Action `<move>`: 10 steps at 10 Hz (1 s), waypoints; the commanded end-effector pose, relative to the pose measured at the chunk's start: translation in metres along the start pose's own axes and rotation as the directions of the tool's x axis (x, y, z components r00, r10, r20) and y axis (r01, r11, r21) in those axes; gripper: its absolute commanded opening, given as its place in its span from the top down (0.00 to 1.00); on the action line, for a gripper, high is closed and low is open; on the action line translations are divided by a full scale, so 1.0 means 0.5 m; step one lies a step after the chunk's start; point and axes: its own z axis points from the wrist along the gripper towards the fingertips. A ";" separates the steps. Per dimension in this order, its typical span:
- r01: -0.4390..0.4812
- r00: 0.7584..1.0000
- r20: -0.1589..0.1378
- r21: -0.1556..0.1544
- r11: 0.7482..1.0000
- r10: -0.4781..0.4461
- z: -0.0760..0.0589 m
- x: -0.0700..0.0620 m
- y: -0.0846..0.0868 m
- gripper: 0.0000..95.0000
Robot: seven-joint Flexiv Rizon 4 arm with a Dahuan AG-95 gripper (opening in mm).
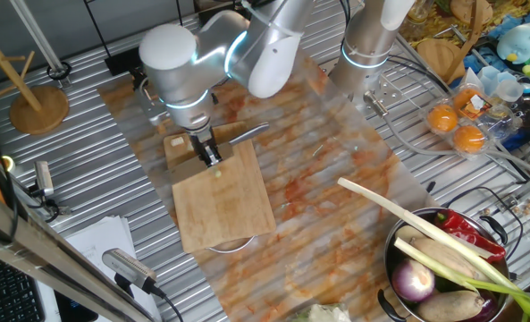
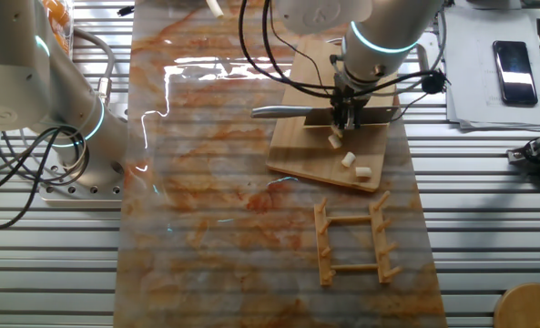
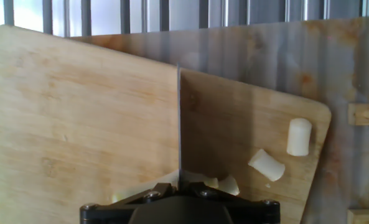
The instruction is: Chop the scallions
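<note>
I count at least four scallion pieces point(image 2: 349, 159) on the cutting board point(image 2: 306, 137), beside the knife point(image 2: 288, 112) my gripper point(image 2: 345, 117) clamps. The bowl point(image 1: 399, 259) holds one purple onion point(image 1: 414, 283).

Looking along the fingers, you see the knife blade point(image 3: 179, 118) edge-on as a thin vertical line, running from the dark gripper housing point(image 3: 179, 210) at six o'clock up toward twelve. It stands over the bamboo cutting board point(image 3: 78, 124), which fills most of the frame and lies skewed, its rounded corner at three o'clock. Scallion chunks point(image 3: 299, 137) lie to the blade's right: one upright cylinder toward three o'clock, a tilted piece point(image 3: 266, 165) just below it toward four, and smaller bits point(image 3: 224, 183) close against the blade near the housing. A stained plastic sheet point(image 3: 352, 56) shows at two o'clock, with metal slats point(image 3: 109, 14) across twelve.
</note>
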 end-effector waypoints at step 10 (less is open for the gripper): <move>-0.014 1.000 0.009 -0.007 1.000 0.014 0.069 -0.102 0.000 1.00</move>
